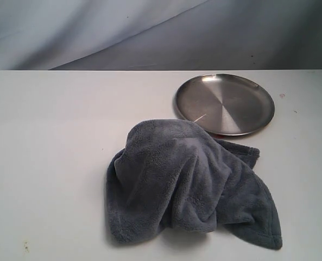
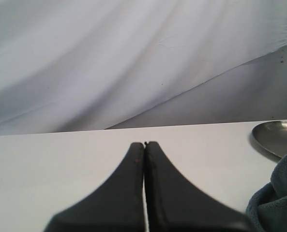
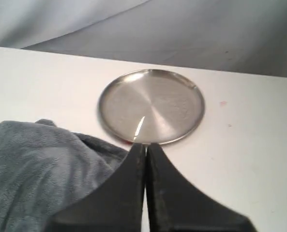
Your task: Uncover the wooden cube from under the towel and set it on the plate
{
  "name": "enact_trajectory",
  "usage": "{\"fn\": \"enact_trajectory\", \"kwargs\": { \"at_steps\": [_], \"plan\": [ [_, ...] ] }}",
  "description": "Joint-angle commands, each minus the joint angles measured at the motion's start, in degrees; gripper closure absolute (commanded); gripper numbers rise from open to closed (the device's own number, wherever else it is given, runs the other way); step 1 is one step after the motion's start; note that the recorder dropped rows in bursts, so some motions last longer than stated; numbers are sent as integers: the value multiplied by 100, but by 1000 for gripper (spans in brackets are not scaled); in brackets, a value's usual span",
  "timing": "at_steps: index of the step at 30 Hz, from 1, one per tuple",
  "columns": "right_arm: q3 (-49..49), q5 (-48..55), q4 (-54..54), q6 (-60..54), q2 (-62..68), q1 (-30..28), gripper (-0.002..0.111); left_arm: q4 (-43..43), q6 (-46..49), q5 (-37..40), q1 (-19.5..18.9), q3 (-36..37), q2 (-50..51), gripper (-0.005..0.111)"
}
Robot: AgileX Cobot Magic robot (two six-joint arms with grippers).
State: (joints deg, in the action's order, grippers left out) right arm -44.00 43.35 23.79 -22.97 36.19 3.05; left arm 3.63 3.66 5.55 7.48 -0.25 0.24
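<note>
The left gripper (image 2: pixel 144 143) hangs over the flat white table (image 1: pixel 46 163), its black fingers pressed together on nothing. At the middle, the fluffy blue-grey fleece towel (image 1: pixel 182 185) lies bunched in a raised heap (the wooden cube is hidden, no part showing). The towel's far edge meets the near rim of the round, shiny stainless-steel plate (image 1: pixel 224 103). The right gripper (image 3: pixel 146 145), likewise pressed together and empty, points toward that plate.

Soft, even, diffuse light, moderately bright. Faint shadow under towel (image 1: pixel 188 179). Glare streak on plate (image 1: pixel 231 100). Wrist views: left gripper (image 2: pixel 144 143), right gripper (image 3: pixel 145 145) blurry up close.
</note>
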Motion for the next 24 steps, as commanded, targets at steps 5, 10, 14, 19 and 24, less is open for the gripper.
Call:
{"fn": "enact_trajectory", "kwargs": {
  "at_steps": [5, 10, 14, 19, 24],
  "plan": [
    [-551, -207, 1761, -1556, 2700, -18, 108, 14, -13, -62, -12, 25, -24, 107],
    [-551, -796, 1941, -2051, 3310, 480, 108, 14, -13, -62, -12, 25, -24, 107],
    [-551, -1190, 1896, -1747, 3358, 837, 108, 14, -13, -62, -12, 25, -24, 107],
    [-551, -1741, 752, -163, 3536, 1449, 108, 14, -13, -62, -12, 25, -24, 107],
    [-551, -2400, -943, 1823, 4049, 2440, 108, 14, -13, -62, -12, 25, -24, 107]
  ]
}}
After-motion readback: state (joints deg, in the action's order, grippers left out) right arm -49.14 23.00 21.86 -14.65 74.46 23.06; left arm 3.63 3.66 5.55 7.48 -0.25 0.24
